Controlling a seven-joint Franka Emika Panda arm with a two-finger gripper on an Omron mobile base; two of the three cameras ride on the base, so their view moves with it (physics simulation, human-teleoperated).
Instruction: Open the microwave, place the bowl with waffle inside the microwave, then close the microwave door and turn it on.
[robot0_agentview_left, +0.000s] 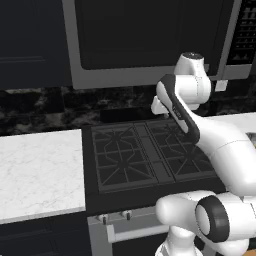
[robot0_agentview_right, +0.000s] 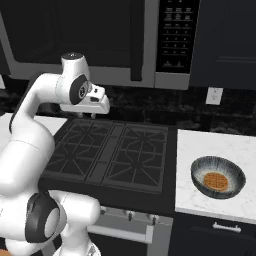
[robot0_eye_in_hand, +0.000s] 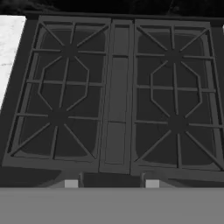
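My own forearm covers the stove's (robot0_agentview_left: 135, 155) near right corner in the left base view, and my wrist hides part of the microwave's (robot0_agentview_left: 150, 40) lower frame there. The microwave is cut off by the top edge in both base views — its top never shows. In the right base view my arm hides the counter (robot0_agentview_right: 220, 145) on the far left. My fingers (robot0_eye_in_hand: 71, 183) are barely visible in the hand view — just two pale tips at the bottom, too little to judge their spread. The panel's (robot0_agentview_right: 176, 35) button labels are too small to read. The waffle's (robot0_agentview_right: 216, 181) pattern is blurry.
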